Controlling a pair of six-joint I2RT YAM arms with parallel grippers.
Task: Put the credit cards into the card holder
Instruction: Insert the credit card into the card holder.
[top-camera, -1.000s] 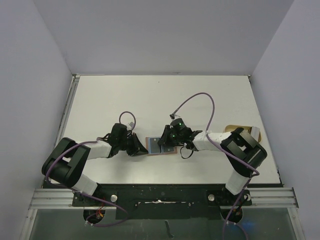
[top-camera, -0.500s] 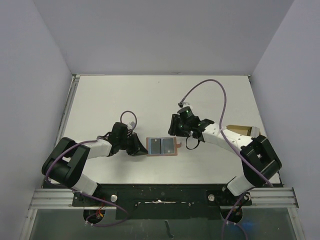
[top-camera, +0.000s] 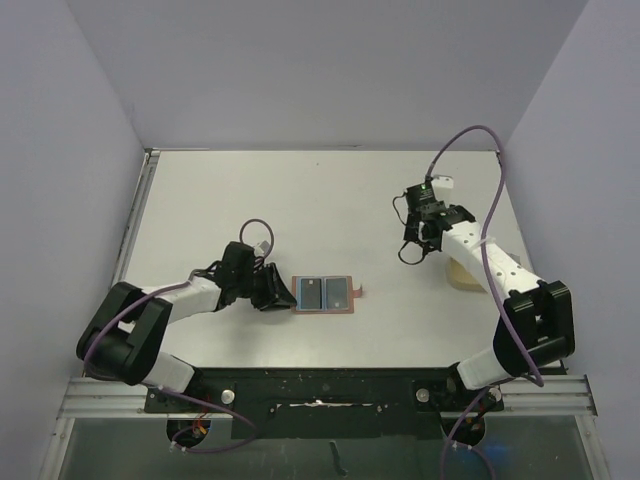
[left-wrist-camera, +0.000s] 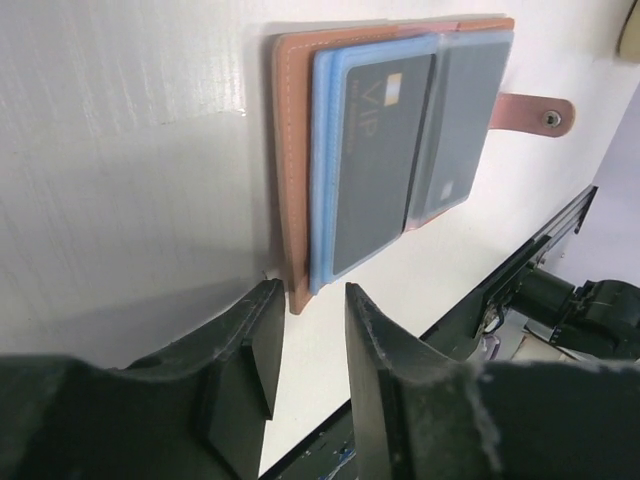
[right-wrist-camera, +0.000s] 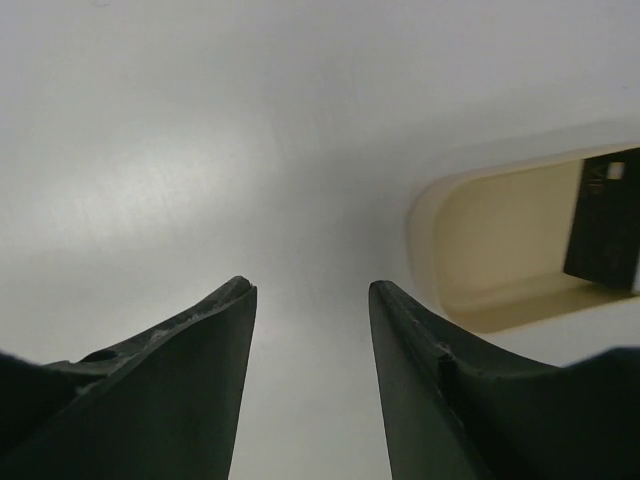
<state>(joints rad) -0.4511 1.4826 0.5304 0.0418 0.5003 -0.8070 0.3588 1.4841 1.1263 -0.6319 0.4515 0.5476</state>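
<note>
The reddish-brown card holder (top-camera: 350, 293) lies open and flat on the table, also in the left wrist view (left-wrist-camera: 290, 150). Its snap tab (left-wrist-camera: 530, 110) sticks out on the far side. A grey-blue credit card marked VIP (left-wrist-camera: 385, 150) sits in one pocket and a second card (left-wrist-camera: 455, 140) in the other; from above they show side by side (top-camera: 311, 292) (top-camera: 338, 292). My left gripper (top-camera: 278, 295) (left-wrist-camera: 310, 300) is slightly open and empty, its tips just short of the holder's left edge. My right gripper (top-camera: 412, 250) (right-wrist-camera: 310, 290) is open and empty above bare table.
A tan oval tray (top-camera: 468, 277) lies at the right, partly under my right forearm, and shows in the right wrist view (right-wrist-camera: 500, 250) just right of the fingers. The table's front edge and black rail (top-camera: 320, 385) run close below the holder.
My right gripper has left the card holder and swung up and to the right, near the tray. The second card now lies in the holder. My left gripper has barely moved.
</note>
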